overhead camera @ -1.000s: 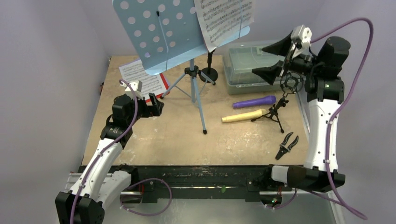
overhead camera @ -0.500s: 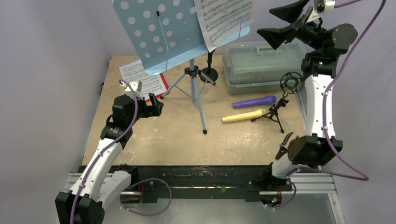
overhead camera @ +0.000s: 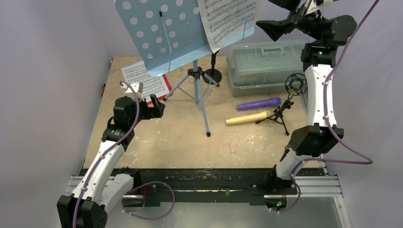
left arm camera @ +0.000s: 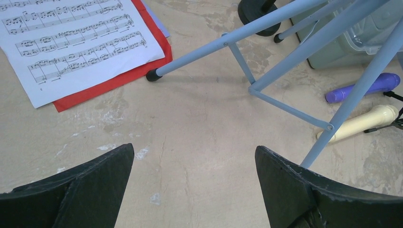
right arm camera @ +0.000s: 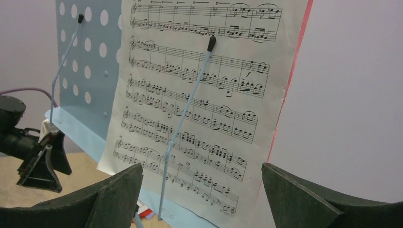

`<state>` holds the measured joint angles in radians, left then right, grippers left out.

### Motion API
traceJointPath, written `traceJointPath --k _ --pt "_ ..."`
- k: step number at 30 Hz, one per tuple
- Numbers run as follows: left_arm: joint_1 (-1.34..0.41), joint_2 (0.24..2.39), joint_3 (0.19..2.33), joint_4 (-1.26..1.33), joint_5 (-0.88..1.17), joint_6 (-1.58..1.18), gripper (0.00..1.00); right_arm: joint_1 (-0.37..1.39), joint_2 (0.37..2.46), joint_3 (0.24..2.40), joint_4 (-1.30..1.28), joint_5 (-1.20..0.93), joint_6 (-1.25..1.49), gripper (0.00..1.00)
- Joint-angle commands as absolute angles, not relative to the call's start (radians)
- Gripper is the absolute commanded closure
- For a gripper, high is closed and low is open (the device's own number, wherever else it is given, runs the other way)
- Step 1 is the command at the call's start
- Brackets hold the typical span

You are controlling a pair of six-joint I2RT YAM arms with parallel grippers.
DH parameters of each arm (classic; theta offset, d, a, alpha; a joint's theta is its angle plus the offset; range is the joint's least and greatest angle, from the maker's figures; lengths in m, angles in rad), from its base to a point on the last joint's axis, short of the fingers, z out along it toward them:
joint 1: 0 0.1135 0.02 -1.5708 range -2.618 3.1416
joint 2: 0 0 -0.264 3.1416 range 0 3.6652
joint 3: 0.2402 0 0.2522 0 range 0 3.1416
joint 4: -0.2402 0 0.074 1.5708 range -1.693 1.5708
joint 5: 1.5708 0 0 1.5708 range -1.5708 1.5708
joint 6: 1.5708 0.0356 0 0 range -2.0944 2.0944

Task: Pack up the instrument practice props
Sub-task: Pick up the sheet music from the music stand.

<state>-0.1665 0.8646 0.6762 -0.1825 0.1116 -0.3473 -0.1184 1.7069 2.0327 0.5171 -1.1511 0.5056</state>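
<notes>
The light-blue perforated music rest (overhead camera: 161, 33) stands on its tripod legs (overhead camera: 197, 90) at the back middle. It holds printed sheet music (overhead camera: 228, 19) under a wire clip. My right gripper (overhead camera: 278, 14) is open and empty, raised high just right of that sheet (right arm camera: 199, 104), facing it. More sheet music (overhead camera: 145, 80) lies on a red folder (overhead camera: 159, 97) at the back left. My left gripper (overhead camera: 159, 107) is open and empty, low beside the folder (left arm camera: 114, 80). A purple microphone (overhead camera: 259, 103), a cream microphone (overhead camera: 247, 118) and a black tripod mic holder (overhead camera: 285, 102) lie at the right. A round-based holder (overhead camera: 212, 74) stands behind the tripod.
A translucent grey-green box with a handle (overhead camera: 266, 66) sits shut at the back right, under the right gripper. The right arm's elbow hangs over the table's near right, covering the pliers. Lavender walls close in on three sides.
My right arm has risen and moved back, from over the box up beside the sheet on the rest. The left arm has not moved.
</notes>
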Motion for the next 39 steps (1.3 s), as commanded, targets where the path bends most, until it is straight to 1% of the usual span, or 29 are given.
traceJointPath --k 1,6,11,17,21,27,39 --pt "-0.157 0.863 0.683 -0.166 0.12 -0.342 0.01 -0.108 1.742 2.087 0.582 -1.197 0.423 0.01" --pt "-0.153 0.863 0.682 -0.166 0.121 -0.344 0.01 -0.103 1.763 2.112 0.563 -1.179 0.385 0.01" --pt "-0.149 0.868 0.682 -0.165 0.127 -0.347 0.01 -0.099 1.77 2.12 0.494 -1.107 0.349 0.01" --pt "-0.145 0.868 0.683 -0.164 0.128 -0.348 0.02 -0.084 1.773 2.11 0.437 -1.13 0.311 0.01" --pt "-0.143 0.868 0.683 -0.164 0.129 -0.348 0.02 -0.068 1.769 2.094 0.466 -1.186 0.338 0.01" --pt "-0.141 0.867 0.683 -0.164 0.133 -0.351 0.02 -0.067 1.755 2.076 0.493 -1.212 0.353 0.01" --pt "-0.141 0.864 0.683 -0.163 0.137 -0.351 0.02 -0.067 1.701 1.993 0.663 -1.249 0.463 0.05"
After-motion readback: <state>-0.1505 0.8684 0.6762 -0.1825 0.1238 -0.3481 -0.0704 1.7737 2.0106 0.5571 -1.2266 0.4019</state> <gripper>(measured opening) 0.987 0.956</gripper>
